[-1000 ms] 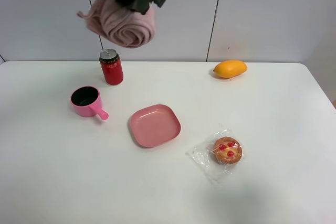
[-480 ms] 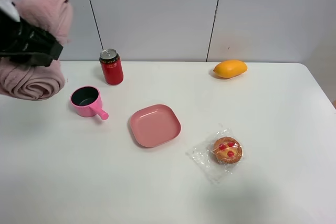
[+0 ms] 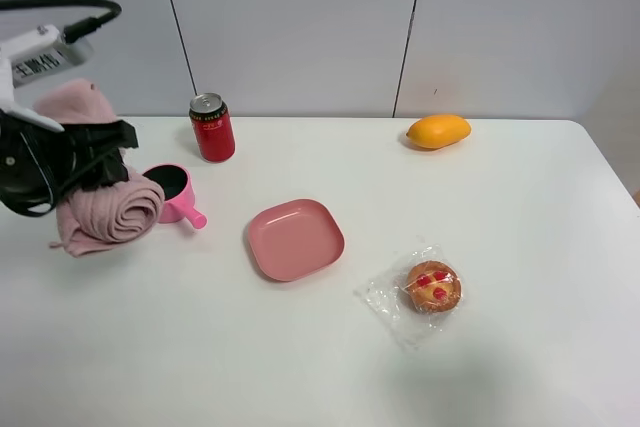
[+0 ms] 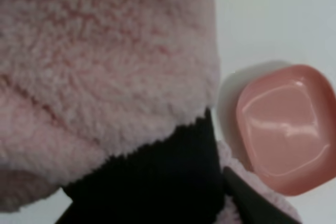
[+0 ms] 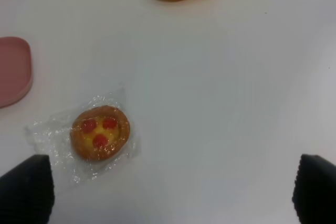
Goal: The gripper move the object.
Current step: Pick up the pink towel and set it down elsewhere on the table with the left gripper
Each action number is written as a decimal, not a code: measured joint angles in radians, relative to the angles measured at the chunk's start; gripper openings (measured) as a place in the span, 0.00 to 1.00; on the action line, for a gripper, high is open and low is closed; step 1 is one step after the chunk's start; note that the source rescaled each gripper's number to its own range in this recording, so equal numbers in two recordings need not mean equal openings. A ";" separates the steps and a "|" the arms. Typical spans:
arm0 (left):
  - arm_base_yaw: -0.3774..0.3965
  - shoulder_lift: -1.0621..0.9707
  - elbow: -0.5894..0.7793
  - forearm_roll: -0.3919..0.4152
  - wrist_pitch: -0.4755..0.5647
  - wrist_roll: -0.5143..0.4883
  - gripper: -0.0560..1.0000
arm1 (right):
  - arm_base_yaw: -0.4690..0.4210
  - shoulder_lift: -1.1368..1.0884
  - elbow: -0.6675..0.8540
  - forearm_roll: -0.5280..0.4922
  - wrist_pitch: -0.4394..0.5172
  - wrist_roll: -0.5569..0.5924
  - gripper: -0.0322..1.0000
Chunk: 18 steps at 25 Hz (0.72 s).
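The cup [image 3: 176,187] just beside my left end effector [image 3: 95,162] shows a dark inside; the plate [image 3: 295,239], farther off, lies bare. My left end effector clamps the towel [image 3: 110,212], a fuzzy dusty-pink roll. My right end effector [image 5: 170,192] gapes wide over the counter [image 5: 236,77].

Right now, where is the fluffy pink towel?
In the high view, the towel is at the far left, held by the left gripper, right beside the pink cup.
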 joint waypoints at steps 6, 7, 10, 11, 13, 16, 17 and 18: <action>0.000 -0.001 0.175 -0.090 -0.166 -0.114 0.06 | 0.000 0.000 0.000 0.000 0.000 0.000 1.00; 0.000 -0.001 0.195 -0.102 -0.180 -0.178 0.06 | 0.000 0.000 0.000 0.000 0.000 0.000 1.00; 0.000 -0.001 0.240 -0.110 -0.248 -0.417 0.06 | 0.000 0.000 0.000 0.000 0.000 0.000 1.00; 0.000 -0.001 0.251 -0.103 -0.274 -0.499 0.06 | 0.000 0.000 0.000 0.000 0.000 0.000 1.00; 0.000 0.004 0.266 -0.077 -0.306 -0.631 0.06 | 0.000 0.000 0.000 0.000 0.000 0.000 1.00; 0.000 0.042 0.274 -0.060 -0.335 -0.771 0.06 | 0.000 0.000 0.000 0.000 0.000 0.000 1.00; 0.000 0.061 0.275 -0.059 -0.348 -0.805 0.06 | 0.000 0.000 0.000 0.000 0.000 0.000 1.00; 0.000 0.083 0.275 -0.058 -0.369 -0.837 0.06 | 0.000 0.000 0.000 0.000 0.000 0.000 1.00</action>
